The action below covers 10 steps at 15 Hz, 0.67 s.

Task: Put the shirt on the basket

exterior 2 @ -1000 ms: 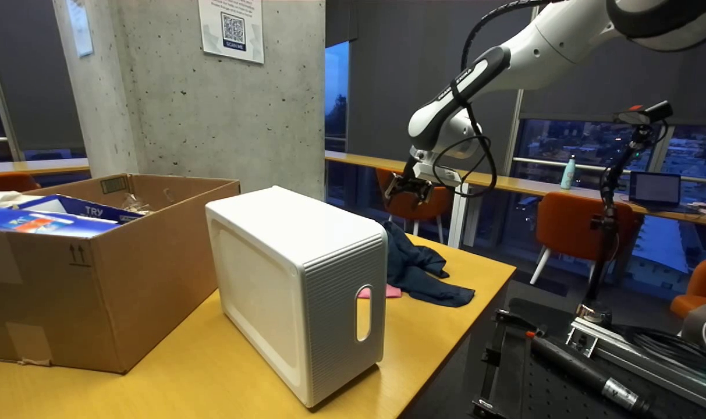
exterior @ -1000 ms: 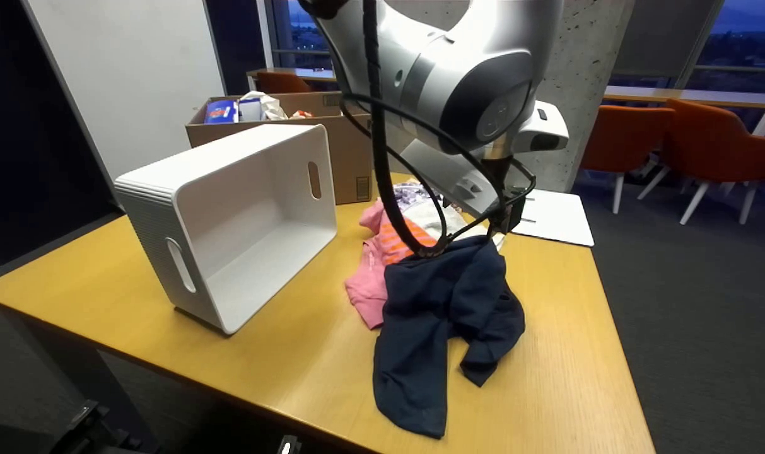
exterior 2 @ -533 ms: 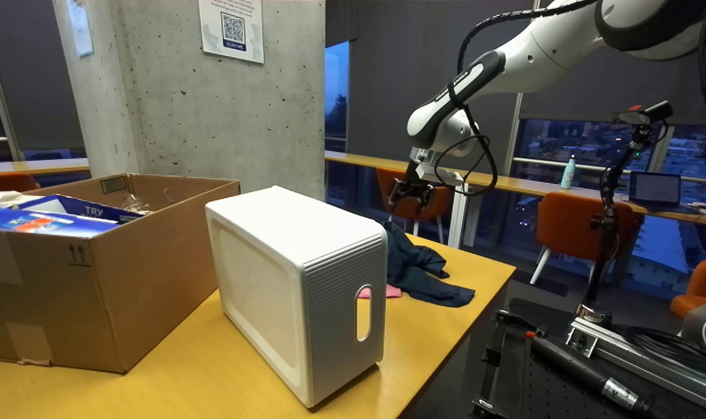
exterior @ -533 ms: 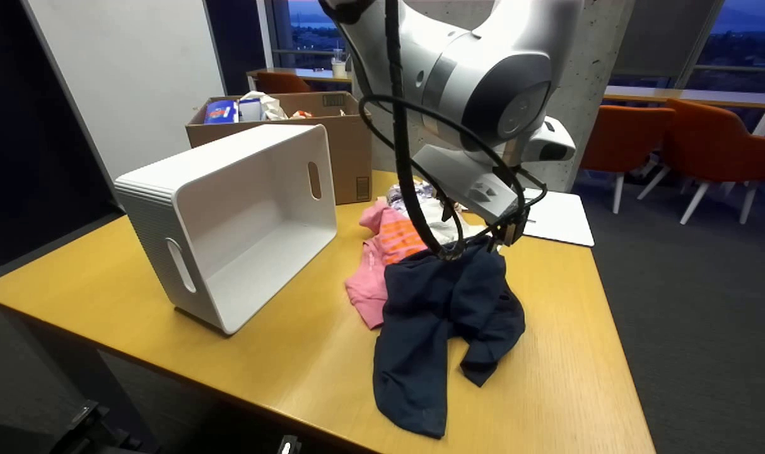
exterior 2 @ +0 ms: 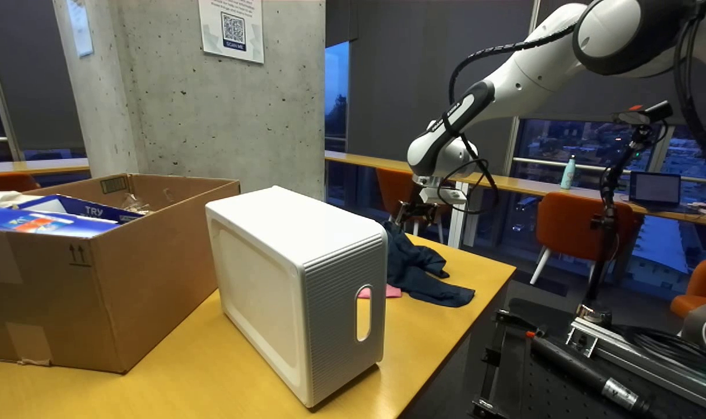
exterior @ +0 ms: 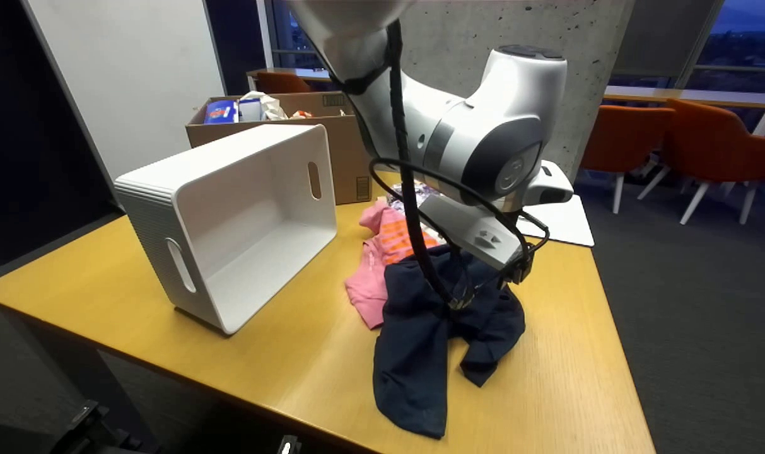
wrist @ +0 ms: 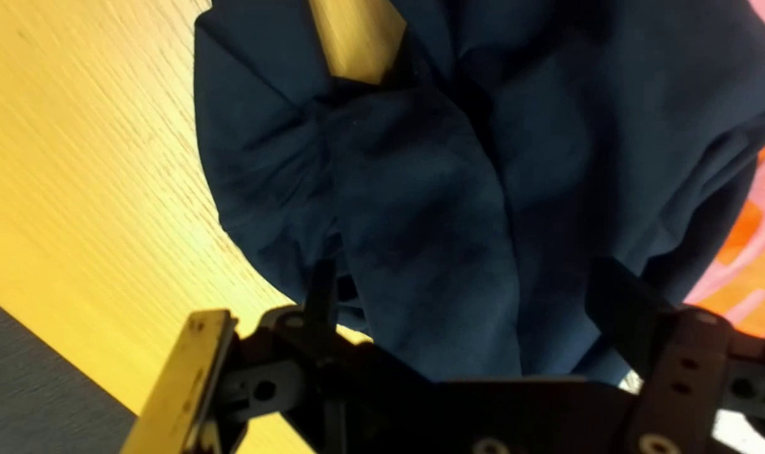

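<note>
From my station I have the gripper (wrist: 463,280), jaws wide apart and gripping nothing, over the navy shirt (wrist: 420,202), which lies rumpled on the table (exterior: 306,359), touching the pink-and-orange garment (exterior: 368,280), with the white basket (exterior: 231,151) on its side, apart from the shirt.

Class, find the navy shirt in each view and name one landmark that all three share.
In an exterior view: navy shirt, lower half, just right of centre.
In an exterior view: navy shirt, right of centre, partly hidden by the white basket.
In the wrist view: navy shirt, spanning the middle and reaching the top edge.
Shared landmark: pink garment, showing at the navy shirt's edge.
</note>
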Motion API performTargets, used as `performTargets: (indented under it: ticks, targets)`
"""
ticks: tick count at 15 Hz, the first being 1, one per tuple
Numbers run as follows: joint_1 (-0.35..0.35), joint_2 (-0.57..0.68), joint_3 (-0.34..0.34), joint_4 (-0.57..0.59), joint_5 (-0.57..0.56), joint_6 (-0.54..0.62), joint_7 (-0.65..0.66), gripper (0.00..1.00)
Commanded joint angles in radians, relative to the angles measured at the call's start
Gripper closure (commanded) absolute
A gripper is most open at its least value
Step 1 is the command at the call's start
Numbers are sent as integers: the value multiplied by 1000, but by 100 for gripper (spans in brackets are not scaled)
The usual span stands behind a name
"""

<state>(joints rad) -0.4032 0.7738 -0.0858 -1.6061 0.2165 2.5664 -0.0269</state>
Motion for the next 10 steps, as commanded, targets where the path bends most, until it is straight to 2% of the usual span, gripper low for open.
performTargets:
  ticks: [1, 8, 9, 10]
  targets:
    - [28, 43, -25, 16, -23, 35, 4, 0]
    - [47, 92, -44, 20, -57, 97, 14, 0]
    - [47, 95, -44, 19, -58, 106, 15, 16]
    - [45, 98, -45, 18, -59, 114, 14, 28]
